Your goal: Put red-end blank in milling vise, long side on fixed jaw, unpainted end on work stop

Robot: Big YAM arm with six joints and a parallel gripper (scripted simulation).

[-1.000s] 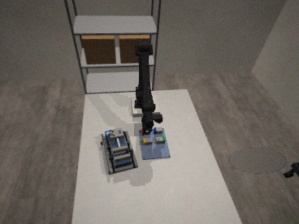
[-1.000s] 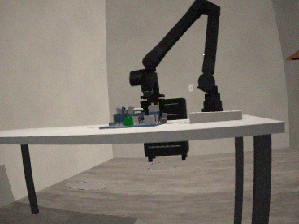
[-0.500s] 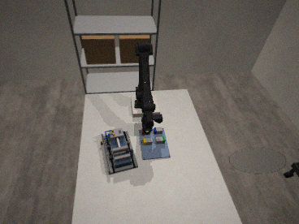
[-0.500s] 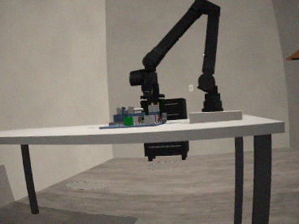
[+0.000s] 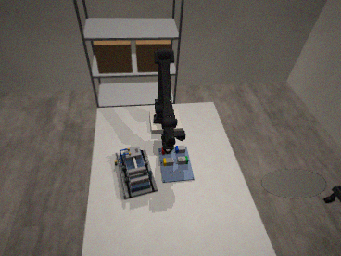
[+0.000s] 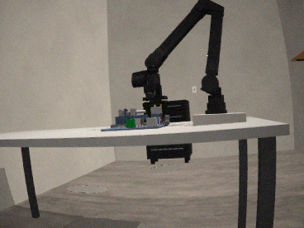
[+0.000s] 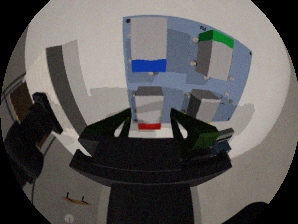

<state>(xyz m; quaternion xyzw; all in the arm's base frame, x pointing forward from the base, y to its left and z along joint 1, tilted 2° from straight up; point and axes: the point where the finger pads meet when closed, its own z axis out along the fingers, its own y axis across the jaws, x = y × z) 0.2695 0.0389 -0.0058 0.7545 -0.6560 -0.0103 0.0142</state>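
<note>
- Surface [image 5: 222, 204]: white top filling the centre of the top view. Carries vise, plate and the arm's base.
- Arm [image 5: 163, 88]: black, reaching from the upper centre down to the plate. Risk: a skewed descent would knock neighbouring blanks off their places.
- Vise [image 5: 135, 172]: left of centre in the top view, just beside the plate. Risk: the carry ends with the painted end toward the work stop, since the stop is too small to make out here.
- Plate [image 5: 183, 175]: blue, just right of the vise, bearing four blanks.
- Pincer [image 7: 152, 131]: partly open, holding nothing, fingers astride the red blank at the wrist view's centre. Risk: closing off-centre would twist the blank.
- Red blank [image 7: 149, 111]: on the plate, between the fingers, not yet gripped.
- Blue blank [image 7: 148, 46], green blank [image 7: 214, 52]: upper part of the wrist view; must stay put.
</note>
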